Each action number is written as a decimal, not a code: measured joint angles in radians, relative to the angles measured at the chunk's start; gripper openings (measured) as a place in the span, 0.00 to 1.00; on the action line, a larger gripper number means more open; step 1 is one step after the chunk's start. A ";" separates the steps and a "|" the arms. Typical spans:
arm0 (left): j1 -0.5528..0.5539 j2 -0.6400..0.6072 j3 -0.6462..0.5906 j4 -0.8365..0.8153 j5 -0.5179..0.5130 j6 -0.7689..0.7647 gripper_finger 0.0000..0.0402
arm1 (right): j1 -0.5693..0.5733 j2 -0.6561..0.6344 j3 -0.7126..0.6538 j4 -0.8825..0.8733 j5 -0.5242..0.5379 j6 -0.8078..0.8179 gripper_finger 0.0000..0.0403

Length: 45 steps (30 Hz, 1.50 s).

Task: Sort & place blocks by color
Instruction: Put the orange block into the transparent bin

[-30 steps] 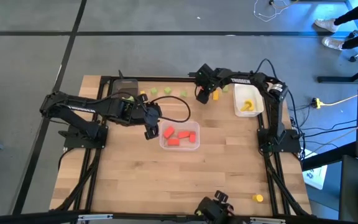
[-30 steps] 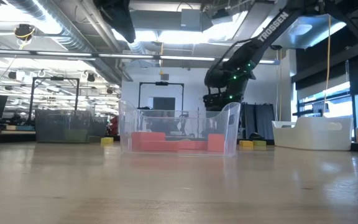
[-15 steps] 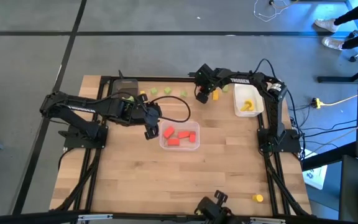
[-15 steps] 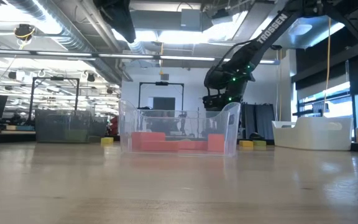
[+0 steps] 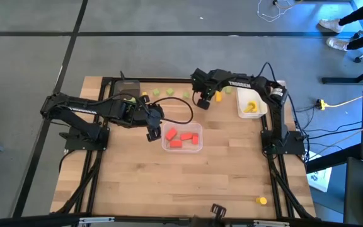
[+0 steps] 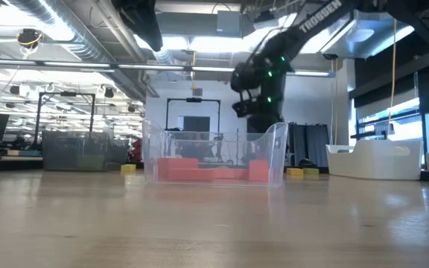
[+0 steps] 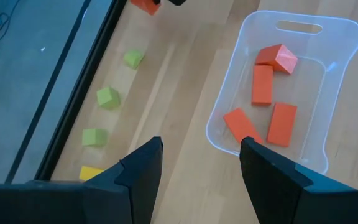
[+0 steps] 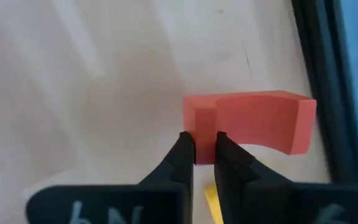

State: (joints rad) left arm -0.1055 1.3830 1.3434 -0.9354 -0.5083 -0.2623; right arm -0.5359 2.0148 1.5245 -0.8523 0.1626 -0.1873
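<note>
My right gripper [image 5: 201, 103] hangs above the table's far middle and is shut on a red arch-shaped block [image 8: 247, 121], which also shows in the left wrist view as the red block [image 7: 145, 5]. Several red blocks [image 7: 263, 84] lie in the clear tray [image 5: 182, 137]. My left gripper [image 7: 197, 155] is open and hovers by that tray's left side [image 5: 151, 132]. Three green blocks [image 7: 107, 98] and a yellow block [image 7: 91, 172] rest on the wood near the far edge. Another yellow block [image 5: 218, 96] lies beside my right gripper. Yellow blocks [image 5: 251, 107] sit in the white tray [image 5: 241, 104]. My right gripper pinches the red arch block by one of its ends [image 8: 199, 127] between its two fingertips [image 8: 184, 152]. The rest of the block juts out sideways past the fingers. It is lifted clear of the table.
A dark grey tray [image 5: 128, 88] sits at the far left, with a green block in it. A lone yellow block [image 5: 261, 200] lies near the near right corner. A black frame rail runs along the far edge. Bare wood stretches across the near half of the table.
My right gripper has closed on the red block and risen a little with it.
</note>
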 joint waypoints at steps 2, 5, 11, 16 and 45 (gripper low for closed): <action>0.000 0.000 0.000 -0.001 0.000 0.003 0.50 | 0.038 0.000 0.053 -0.063 0.024 0.000 0.08; 0.000 0.000 0.000 -0.020 -0.029 0.003 0.50 | 0.098 0.000 0.132 -0.162 0.027 0.028 0.08; 0.001 -0.009 0.000 -0.085 -0.139 -0.039 0.50 | 0.245 -0.001 0.242 -0.272 0.028 0.069 0.08; 0.000 -0.010 0.001 -0.089 -0.108 -0.045 0.50 | 0.384 -0.002 0.278 -0.313 0.028 0.132 0.08; -0.035 -0.011 0.001 -0.090 -0.056 -0.042 0.50 | 0.692 -0.002 0.105 -0.055 -0.059 0.344 0.08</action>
State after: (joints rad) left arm -0.1410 1.3720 1.3441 -1.0250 -0.5644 -0.3038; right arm 0.1557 2.0125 1.6294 -0.9072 0.1040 0.1570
